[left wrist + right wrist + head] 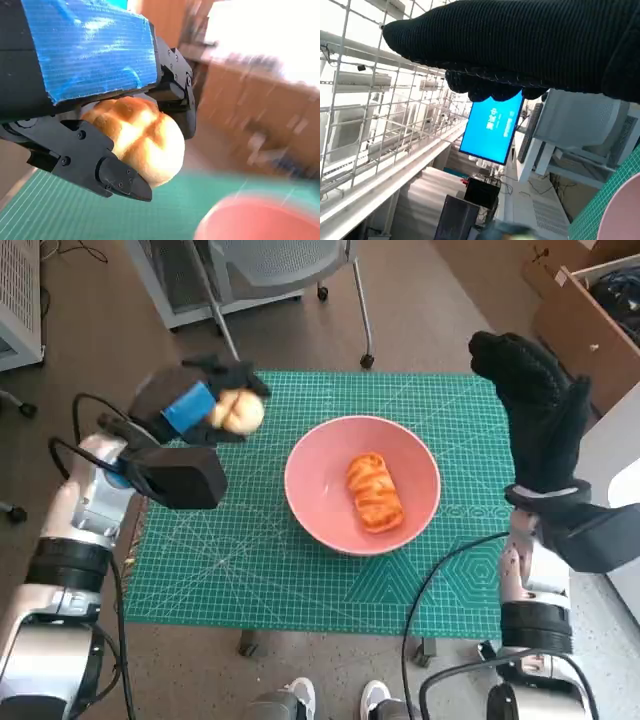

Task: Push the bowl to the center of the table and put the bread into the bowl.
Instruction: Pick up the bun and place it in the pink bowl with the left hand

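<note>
a green cutting mat with a pale grid is spread over the small table. brown floor is seen beyond it. a grey office chair is parked at the far side, and a cardboard box is set far right. a lit blue screen is seen.

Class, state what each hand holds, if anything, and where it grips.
The left hand grips the round bread roll around its sides between its fingers. The right hand holds nothing.
</note>
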### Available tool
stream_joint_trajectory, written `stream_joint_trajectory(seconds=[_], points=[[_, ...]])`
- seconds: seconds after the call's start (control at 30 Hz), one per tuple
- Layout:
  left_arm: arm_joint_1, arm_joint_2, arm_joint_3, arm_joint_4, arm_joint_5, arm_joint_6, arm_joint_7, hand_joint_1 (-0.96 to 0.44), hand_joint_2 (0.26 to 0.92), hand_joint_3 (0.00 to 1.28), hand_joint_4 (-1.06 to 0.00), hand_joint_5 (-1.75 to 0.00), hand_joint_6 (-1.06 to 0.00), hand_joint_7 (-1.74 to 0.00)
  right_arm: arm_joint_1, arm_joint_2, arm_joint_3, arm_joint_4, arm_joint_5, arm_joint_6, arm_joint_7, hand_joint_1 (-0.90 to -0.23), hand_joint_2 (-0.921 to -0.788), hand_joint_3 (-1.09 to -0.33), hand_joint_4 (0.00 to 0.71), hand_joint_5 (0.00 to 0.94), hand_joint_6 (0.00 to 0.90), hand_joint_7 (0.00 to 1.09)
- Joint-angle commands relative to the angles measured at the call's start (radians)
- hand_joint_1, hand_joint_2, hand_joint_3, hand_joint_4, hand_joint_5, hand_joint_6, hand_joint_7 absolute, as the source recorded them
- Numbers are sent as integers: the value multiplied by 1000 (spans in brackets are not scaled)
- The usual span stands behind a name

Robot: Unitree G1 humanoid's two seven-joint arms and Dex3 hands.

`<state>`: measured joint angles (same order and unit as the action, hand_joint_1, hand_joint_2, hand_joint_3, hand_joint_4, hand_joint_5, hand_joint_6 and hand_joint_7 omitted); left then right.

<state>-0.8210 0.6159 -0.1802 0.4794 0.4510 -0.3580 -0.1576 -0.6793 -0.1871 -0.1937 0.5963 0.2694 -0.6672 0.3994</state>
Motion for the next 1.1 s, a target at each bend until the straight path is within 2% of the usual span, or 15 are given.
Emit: stream_joint_trajectory(seconds=[0.03,0.17,0.43,0.63,0.77,0.8,0.87,0.9,0.93,1.03,1.1], points=[[34,-43,41,-239,-39,86,-24,3,920,32,-695,-1201,-708,-1040,31,-9,3,7,-11,15,6,-627,-921,-777,183,1,7,473],[39,-73,33,-292,-44,93,-24,3,919,29,-698,-1197,-713,-1034,34,-9,4,8,-16,9,2,-626,-921,-780,184,1,7,473],[32,-129,-21,-308,-87,72,-119,2,920,55,-657,-1203,-689,-1097,44,-8,4,-3,-12,11,2,-624,-921,-790,184,1,7,474],[24,-181,-63,-242,-126,41,-197,1,920,90,-608,-1234,-654,-1154,57,-8,1,-22,-6,16,-1,-623,-921,-792,183,0,5,475],[22,-206,-81,-179,-150,30,-247,0,921,151,-541,-1290,-582,-1239,68,-7,0,-43,1,25,-2,-623,-921,-793,183,0,4,476],[23,-210,-85,-165,-153,30,-259,-123,921,204,-460,-1096,-523,-1331,70,-7,-1,-48,3,29,-3,-623,-921,-793,182,0,5,477],[24,-213,-93,-146,-157,35,-282,-231,921,252,-420,-866,-470,-1414,74,-6,-3,-56,6,34,-3,-623,-921,-793,182,0,5,479],[26,-214,-100,-134,-155,43,-299,-185,878,224,-357,-662,-359,-1144,77,-5,-5,-60,9,37,-4,-625,-921,-789,181,0,8,482],[27,-214,-104,-125,-153,48,-311,-178,856,179,-304,-457,-294,-884,78,-5,-6,-63,10,40,-4,-627,-921,-786,180,0,10,484],[31,-212,-115,-108,-139,68,-337,-209,842,88,-216,-154,-211,-505,86,-1,-8,-77,10,48,-12,-631,-921,-778,179,0,12,488],[30,-213,-117,-101,-132,71,-342,-237,842,60,-184,-79,-189,-403,89,1,-9,-83,8,52,-16,-633,-921,-776,178,0,14,491]])
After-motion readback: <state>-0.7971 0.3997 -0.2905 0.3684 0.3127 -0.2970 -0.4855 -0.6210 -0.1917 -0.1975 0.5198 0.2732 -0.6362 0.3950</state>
